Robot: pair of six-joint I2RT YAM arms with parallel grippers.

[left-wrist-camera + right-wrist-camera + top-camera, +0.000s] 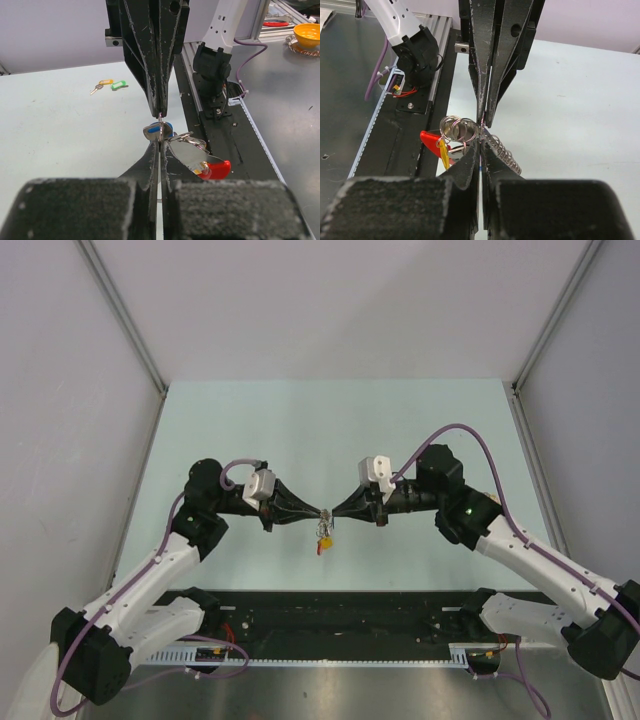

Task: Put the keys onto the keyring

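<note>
My two grippers meet tip to tip above the middle of the table, left gripper [322, 511] and right gripper [333, 512]. Both are shut on the keyring [325, 530], whose bundle hangs just below them. In the left wrist view the left gripper [160, 144] pinches a thin edge-on ring [160, 125], with a blue-headed key [154, 130] behind it and a silver fob with a red tip [220, 170] at the right. In the right wrist view the right gripper [480, 146] sits beside silver rings [455, 127], a yellow tag [442, 152] and a coil spring [504, 154]. Which piece each jaw pinches is unclear.
Two loose keys, one with a yellow tag [104, 83] and one with a green tag [119, 85], lie on the pale table [330, 430]. A black rail [340, 615] runs along the near edge. An orange bowl [307, 34] stands off the table. Enclosure walls surround the table.
</note>
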